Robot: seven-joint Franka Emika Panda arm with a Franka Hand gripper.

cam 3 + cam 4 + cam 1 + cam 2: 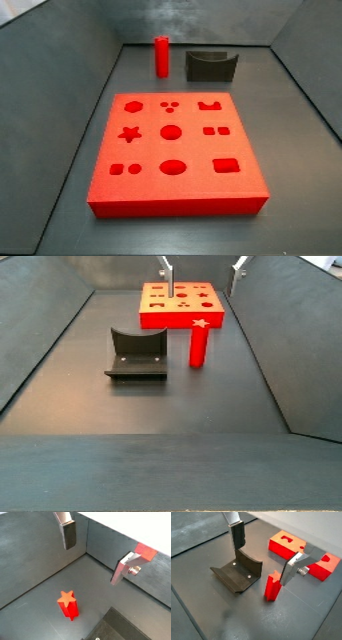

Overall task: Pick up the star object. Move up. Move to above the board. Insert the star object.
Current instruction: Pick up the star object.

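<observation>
A dark grey floor with low dark walls fills every view. The largest thing on it is the board, a flat, bright red rectangular block lying flat. Its top carries rows of shaped recesses: a hexagon, small circles, a notched shape, a star, a large circle, squares and a rounded rectangle. In a side view the board lies at the far end of the floor, with the top of the star object showing in front of its near face.

Next in size is the fixture, a dark L-shaped bracket with a curved back on a base plate. It stands on the floor beyond the board's short edge in a side view, clear of the board.

The star object is a tall, slim, bright red peg standing upright on the floor, just beside the fixture and apart from it, off the same edge of the board. Seen from above in a wrist view, its top is a five-pointed star, paler orange-red than its sides. In a wrist view it looks like a ridged column.

The gripper hangs above the star object with its two silver fingers spread wide apart, gripping nothing. In a side view only its fingertips show, above the board's far edge.
</observation>
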